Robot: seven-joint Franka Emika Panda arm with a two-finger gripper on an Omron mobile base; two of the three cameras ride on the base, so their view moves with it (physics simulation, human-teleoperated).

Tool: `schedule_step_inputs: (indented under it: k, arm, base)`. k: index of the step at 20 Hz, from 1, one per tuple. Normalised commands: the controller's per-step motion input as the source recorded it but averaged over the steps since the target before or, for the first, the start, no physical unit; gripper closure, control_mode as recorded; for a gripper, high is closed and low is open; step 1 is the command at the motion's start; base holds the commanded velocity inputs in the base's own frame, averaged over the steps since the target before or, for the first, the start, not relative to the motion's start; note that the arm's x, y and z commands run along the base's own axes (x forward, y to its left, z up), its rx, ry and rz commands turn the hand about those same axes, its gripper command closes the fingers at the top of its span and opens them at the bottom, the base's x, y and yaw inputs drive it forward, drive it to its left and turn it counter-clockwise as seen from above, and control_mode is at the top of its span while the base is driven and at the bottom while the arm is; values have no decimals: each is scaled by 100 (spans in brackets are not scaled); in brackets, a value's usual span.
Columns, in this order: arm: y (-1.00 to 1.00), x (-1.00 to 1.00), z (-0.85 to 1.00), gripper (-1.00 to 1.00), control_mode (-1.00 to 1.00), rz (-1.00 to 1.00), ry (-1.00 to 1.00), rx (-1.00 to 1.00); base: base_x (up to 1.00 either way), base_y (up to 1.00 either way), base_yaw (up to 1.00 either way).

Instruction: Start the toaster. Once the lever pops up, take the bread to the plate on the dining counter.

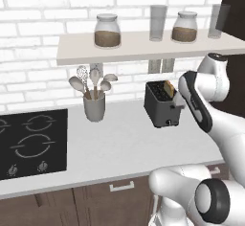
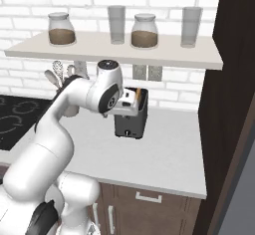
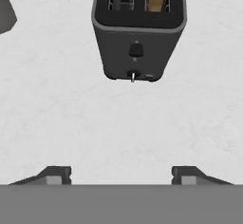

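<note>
We see the toaster point(image 1: 161, 104) standing on the pale worktop point(image 1: 115, 143) against the brick wall, below a shelf point(image 1: 143, 45) carrying jars and glasses. The bread point(image 1: 169, 89) sits upright in the toaster's right-hand slot, its golden top poking above the rim. In the hand view our gripper point(image 3: 121, 174) hangs above the bare worktop on the near side of the toaster, its two finger tips spread wide apart with nothing between them, well clear of the toaster's front knob point(image 3: 133, 76). To the left stands a grey utensil holder point(image 1: 94, 106) with spoons, and further left the black hob point(image 1: 31, 143).
</note>
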Motion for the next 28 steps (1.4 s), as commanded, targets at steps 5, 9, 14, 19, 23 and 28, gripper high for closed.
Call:
schedule_step_inputs:
  k: [5, 9, 14, 19, 23, 28]
  arm:
    - [0, 37, -28, 100, -100, 0, -2, 0]
    - [0, 72, -23, 100, -100, 0, 0, 0]
    - [-1, 56, -21, 100, -100, 0, -1, 0]
    - [-10, 25, -16, 100, -100, 0, -4, 0]
    - [-15, 18, -17, 100, -100, 0, -9, 0]
    - [-4, 22, -21, 100, -100, 0, -7, 0]
  base:
    - [0, 0, 0]
    - [0, 0, 0]
    - [0, 0, 0]
    - [0, 0, 0]
    - [0, 0, 0]
    - [0, 0, 0]
